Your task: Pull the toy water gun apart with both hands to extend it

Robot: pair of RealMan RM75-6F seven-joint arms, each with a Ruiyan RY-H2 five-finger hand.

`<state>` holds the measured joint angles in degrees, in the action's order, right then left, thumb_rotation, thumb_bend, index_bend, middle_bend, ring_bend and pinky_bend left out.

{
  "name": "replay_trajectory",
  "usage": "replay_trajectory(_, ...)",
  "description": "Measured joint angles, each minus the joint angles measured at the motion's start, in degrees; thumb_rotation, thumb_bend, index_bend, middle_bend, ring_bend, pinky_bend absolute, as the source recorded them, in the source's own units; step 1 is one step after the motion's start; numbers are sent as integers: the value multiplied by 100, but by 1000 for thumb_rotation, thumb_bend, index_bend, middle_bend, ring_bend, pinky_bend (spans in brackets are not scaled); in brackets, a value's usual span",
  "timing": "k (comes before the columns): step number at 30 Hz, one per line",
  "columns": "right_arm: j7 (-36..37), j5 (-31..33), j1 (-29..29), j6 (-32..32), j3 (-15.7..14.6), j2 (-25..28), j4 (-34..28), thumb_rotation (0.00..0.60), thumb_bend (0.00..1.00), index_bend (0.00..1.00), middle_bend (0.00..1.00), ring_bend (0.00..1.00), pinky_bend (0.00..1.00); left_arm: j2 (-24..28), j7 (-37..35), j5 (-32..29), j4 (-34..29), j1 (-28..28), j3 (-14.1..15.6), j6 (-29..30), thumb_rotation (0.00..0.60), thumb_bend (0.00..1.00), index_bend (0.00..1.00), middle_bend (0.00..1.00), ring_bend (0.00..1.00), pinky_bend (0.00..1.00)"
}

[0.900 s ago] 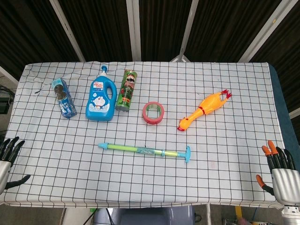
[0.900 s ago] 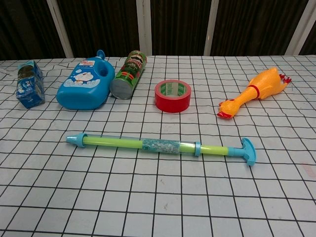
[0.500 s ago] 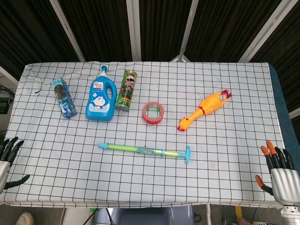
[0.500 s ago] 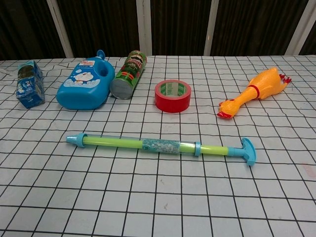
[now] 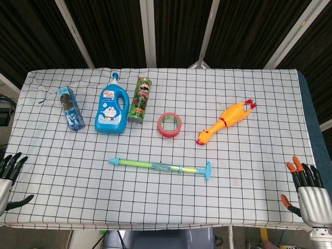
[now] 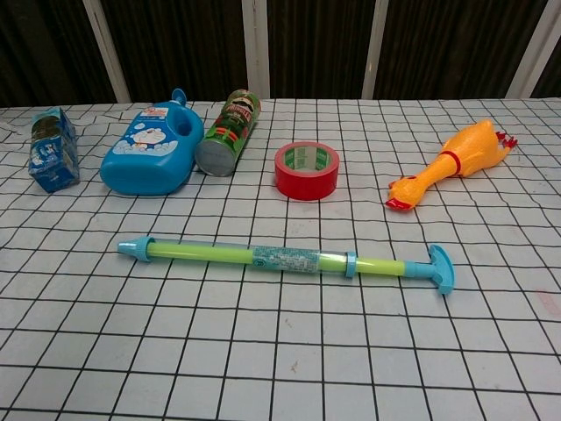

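Water gun (image 5: 161, 166) laid flat across near-centre of checked table (image 5: 249, 104), nozzle to left, T-handle to right, untouched. Left hand (image 5: 7, 176) seen at near left table edge, fingers spread, nothing held. Right hand (image 5: 307, 189) seen at near right edge, fingers apart, nothing held. Behind gun, well apart, row lined up: carton (image 6: 49, 149), detergent bottle (image 6: 153, 153), can (image 6: 228, 132), red tape (image 6: 307, 169), rubber chicken (image 6: 456, 160). Nothing seen between hands and gun.

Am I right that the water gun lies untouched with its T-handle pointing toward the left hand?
Not quite. The water gun does lie untouched, but its T-handle points toward the right hand; the nozzle end faces the left hand. The head view shows it.
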<state>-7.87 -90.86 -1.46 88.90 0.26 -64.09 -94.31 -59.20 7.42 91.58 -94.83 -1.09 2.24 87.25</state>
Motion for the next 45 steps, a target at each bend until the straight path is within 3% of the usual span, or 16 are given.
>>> replay_trajectory(12, 127, -278, 161, -73, -26, -26, -33, 600, 317, 0, 0, 0, 0, 33, -5, -49, -46, -6, -14, -29, 600, 16, 0, 0, 0, 0)
replay_trajectory(21, -118, -107, 562, -463, 279, -72, -554, 600, 317, 30, 74, 0, 0, 20, -7, -78, -30, -13, -28, -42, 600, 17, 0, 0, 0, 0)
replay_trajectory(28, -926, 158, 987, -1045, 455, -229, -1151, 600, 317, 204, 180, 0, 0, 1, 49, -33, -46, -15, -28, -21, 600, 16, 0, 0, 0, 0)
replay_trajectory(34, -1800, 400, 1332, -1459, 512, -830, -1437, 600, 317, 292, 283, 0, 0, -21, 54, 2, -23, -5, -15, 7, 600, 17, 0, 0, 0, 0)
replay_trajectory(45, -2878, 831, 1729, -1882, 490, -1796, -1360, 600, 317, 320, 201, 0, 0, -33, -41, 19, -7, -10, -35, 43, 600, 21, 0, 0, 0, 0)
